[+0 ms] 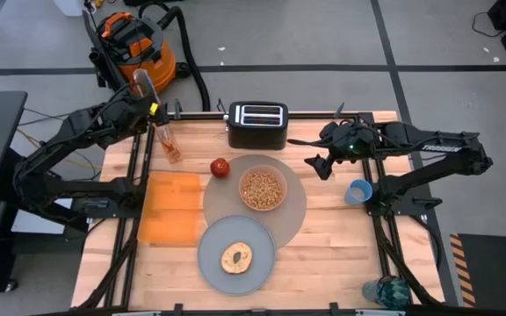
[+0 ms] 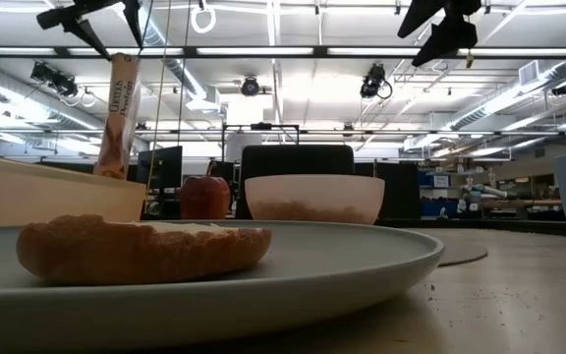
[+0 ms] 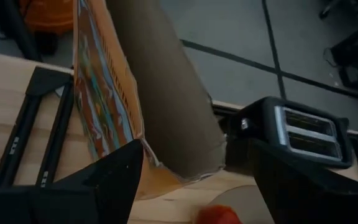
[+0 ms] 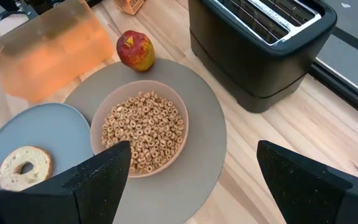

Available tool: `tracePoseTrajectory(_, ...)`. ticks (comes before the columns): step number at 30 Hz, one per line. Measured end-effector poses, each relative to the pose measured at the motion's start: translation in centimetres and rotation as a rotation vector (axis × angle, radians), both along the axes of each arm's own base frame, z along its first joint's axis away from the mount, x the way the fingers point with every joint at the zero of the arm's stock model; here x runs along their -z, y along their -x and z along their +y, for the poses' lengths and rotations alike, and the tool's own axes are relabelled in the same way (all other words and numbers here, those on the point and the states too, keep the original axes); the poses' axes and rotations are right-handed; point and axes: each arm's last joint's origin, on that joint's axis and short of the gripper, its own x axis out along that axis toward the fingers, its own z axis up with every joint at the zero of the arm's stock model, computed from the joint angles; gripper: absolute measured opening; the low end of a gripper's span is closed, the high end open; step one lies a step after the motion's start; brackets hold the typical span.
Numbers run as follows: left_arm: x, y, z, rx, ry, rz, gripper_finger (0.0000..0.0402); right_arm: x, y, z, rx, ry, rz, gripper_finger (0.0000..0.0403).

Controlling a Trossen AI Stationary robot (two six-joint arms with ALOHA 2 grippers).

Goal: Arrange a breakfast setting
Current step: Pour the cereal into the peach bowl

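A: Straight down onto the worktop (image 1: 323,254) now. The large round grey placemat (image 1: 297,206) sits in the middle, and the pale pink bowl (image 1: 263,190) rests on it, filled with cereal rings.

B: And the grey-blue plate (image 1: 213,254) overlaps the placemat's near edge, with the round toasted bread (image 1: 236,257) lying on it, hole in the centre.

A: Red apple (image 1: 220,167) just off the placemat's rim, on the left arm's side, between the placemat and the cereal box (image 1: 167,140).

B: The box stands upright near the worktop's back left. The left gripper (image 1: 152,110) is right at its top. In the left wrist view the box (image 3: 154,93) sits between the two dark fingers (image 3: 104,180), which are part open at the box's width and grip it.

A: Orange tray with raised sides on the wood, just left of the placemat and plate.

B: Over to the right gripper (image 1: 319,164). It hangs above the worktop beside the black toaster (image 1: 257,124), close to the placemat's right edge. Its fingers are wide apart and empty; the right wrist view looks down on bowl, apple and toaster between them.

A: Small blue cup (image 1: 358,191) stands alone on the right, well apart from the placemat, near the right arm's base rail.

B: From table level, the plate rim fills the foreground, bread on it, bowl and apple behind.
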Motion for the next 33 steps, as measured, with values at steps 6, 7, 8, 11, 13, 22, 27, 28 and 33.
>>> tracePoseTrajectory(6,-0.93,0.24,-0.13,0.015,-0.024,-0.013,0.0298,0.00,0.00,0.00,-0.012,0.012,0.006,0.0356)
tracePoseTrajectory(7,-1.03,0.27,-0.15,0.016,-0.026,-0.015,0.0298,0.01,0.00,0.00,-0.013,0.013,0.006,0.0356)
tracePoseTrajectory(8,-1.06,0.28,-0.15,0.016,-0.027,-0.016,0.0298,0.01,0.00,0.00,-0.015,0.014,0.007,0.0356)
tracePoseTrajectory(11,-1.04,0.28,-0.16,0.017,-0.026,-0.013,0.0298,0.01,0.00,0.00,-0.020,0.019,0.009,0.0356)
tracePoseTrajectory(13,-1.04,0.29,-0.16,0.017,-0.026,-0.012,0.0298,0.01,0.00,0.00,-0.020,0.019,0.009,0.0356)
tracePoseTrajectory(22,-1.04,0.28,-0.16,0.023,-0.028,-0.005,0.0298,0.01,0.00,0.00,-0.024,0.023,0.011,0.0356)
tracePoseTrajectory(27,-1.04,0.28,-0.16,0.023,-0.028,-0.005,0.0298,0.01,0.00,0.00,-0.024,0.023,0.011,0.0356)
tracePoseTrajectory(28,-1.04,0.28,-0.16,0.023,-0.028,-0.005,0.0298,0.01,0.00,0.00,-0.024,0.023,0.011,0.0356)
tracePoseTrajectory(33,-1.02,0.28,-0.16,0.023,-0.028,-0.004,0.0298,0.02,0.00,0.00,-0.024,0.023,0.011,0.0356)
